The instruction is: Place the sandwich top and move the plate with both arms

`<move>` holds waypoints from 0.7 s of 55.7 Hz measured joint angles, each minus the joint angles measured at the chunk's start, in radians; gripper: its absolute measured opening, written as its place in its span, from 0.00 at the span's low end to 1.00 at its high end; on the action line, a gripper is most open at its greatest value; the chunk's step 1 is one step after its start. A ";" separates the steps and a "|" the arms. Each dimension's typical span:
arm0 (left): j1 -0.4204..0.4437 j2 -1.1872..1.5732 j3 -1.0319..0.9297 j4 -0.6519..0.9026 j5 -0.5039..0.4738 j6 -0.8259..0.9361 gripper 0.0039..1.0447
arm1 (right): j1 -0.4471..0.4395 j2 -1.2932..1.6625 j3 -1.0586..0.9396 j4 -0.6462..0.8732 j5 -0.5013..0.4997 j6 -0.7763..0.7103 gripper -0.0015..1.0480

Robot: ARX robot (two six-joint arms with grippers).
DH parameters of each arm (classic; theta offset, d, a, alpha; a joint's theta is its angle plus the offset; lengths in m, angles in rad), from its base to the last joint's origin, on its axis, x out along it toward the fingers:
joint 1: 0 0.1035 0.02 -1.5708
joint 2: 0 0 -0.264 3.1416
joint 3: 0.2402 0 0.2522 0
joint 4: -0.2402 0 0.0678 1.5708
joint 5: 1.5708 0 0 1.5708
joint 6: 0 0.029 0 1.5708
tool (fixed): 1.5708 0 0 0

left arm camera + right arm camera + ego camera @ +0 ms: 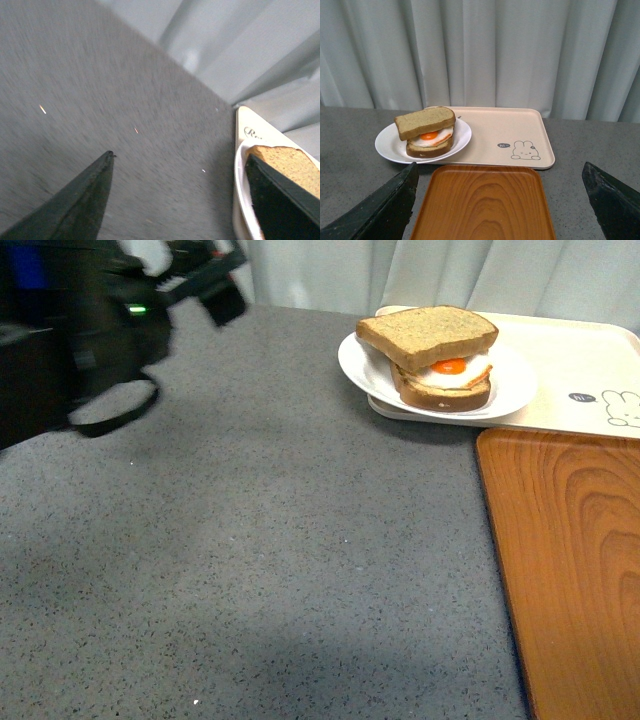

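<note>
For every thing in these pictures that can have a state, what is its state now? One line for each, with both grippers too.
Tan-brown speckled bread slice, the sandwich top: lying tilted on the fried egg, ungripped.
Fried egg: between the two slices, yolk showing.
Round glossy white plate: holding the sandwich, resting partly on the cream tray, partly over the table.
Cream rectangular rabbit-print tray: flat, otherwise bare.
Orange-brown wooden tray: flat, bare.
Left gripper: open, holding nothing.
Right gripper: open, holding nothing.

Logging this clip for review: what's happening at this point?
The sandwich top already sits on the egg slice, on the plate, which rests partly on the cream rabbit tray. Neither hand holds anything. The left hand is open above the grey table beside the plate; the right hand is open, facing the wooden tray. The plate has not been gripped yet.
</note>
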 joint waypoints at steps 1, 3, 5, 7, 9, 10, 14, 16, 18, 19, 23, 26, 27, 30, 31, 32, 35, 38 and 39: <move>0.011 -0.020 -0.030 0.031 0.011 0.036 0.67 | 0.000 0.000 0.000 0.000 0.000 0.000 0.91; 0.058 -0.116 -0.141 0.108 0.053 0.175 0.60 | 0.000 0.000 0.000 0.000 0.000 0.000 0.91; 0.097 -0.202 -0.217 0.129 0.090 0.246 0.55 | 0.000 0.000 0.000 0.000 0.000 0.000 0.91; 0.137 -0.290 -0.289 0.136 0.127 0.297 0.49 | 0.000 0.000 0.000 0.000 0.000 0.000 0.91; 0.180 -0.381 -0.361 0.134 0.171 0.332 0.44 | 0.000 0.000 0.000 0.000 0.000 0.000 0.91; 0.212 -0.439 -0.408 0.128 0.205 0.353 0.41 | 0.000 0.000 0.000 0.000 0.000 0.000 0.91; 0.278 -0.607 -0.544 0.071 0.246 0.397 0.31 | 0.000 0.000 0.000 0.000 0.000 0.000 0.91; 0.295 -0.691 -0.607 0.022 0.246 0.412 0.25 | 0.000 0.000 0.000 0.000 0.000 0.000 0.91; 0.301 -0.779 -0.665 -0.043 0.248 0.421 0.20 | 0.000 0.000 0.000 0.000 0.000 0.000 0.91; 0.301 -0.845 -0.700 -0.097 0.251 0.425 0.17 | 0.000 0.000 0.000 0.000 0.000 0.000 0.91; 0.301 -1.083 -0.777 -0.311 0.268 0.438 0.06 | 0.000 0.000 0.000 0.000 -0.001 0.000 0.91; 0.299 -1.322 -0.776 -0.541 0.270 0.446 0.04 | 0.000 0.000 0.000 0.000 0.000 0.000 0.91; 0.299 -1.432 -0.776 -0.634 0.270 0.448 0.04 | 0.000 0.000 0.000 0.000 0.001 0.000 0.91; 0.299 -1.626 -0.776 -0.799 0.271 0.451 0.04 | 0.000 0.000 0.000 0.000 0.001 0.000 0.91; 0.299 -1.707 -0.776 -0.861 0.270 0.451 0.04 | 0.000 0.000 0.000 0.000 0.001 0.000 0.91; 0.299 -1.745 -0.776 -0.890 0.270 0.451 0.04 | 0.000 0.000 0.000 0.000 0.003 0.000 0.91; 0.299 -1.884 -0.776 -0.995 0.271 0.454 0.04 | 0.000 0.000 0.000 0.000 0.003 0.000 0.91; 0.299 -1.948 -0.776 -1.028 0.270 0.456 0.04 | 0.000 0.000 0.000 0.000 0.000 0.000 0.91; 0.299 -1.960 -0.776 -1.031 0.270 0.457 0.04 | 0.000 0.000 0.000 0.000 0.000 0.000 0.91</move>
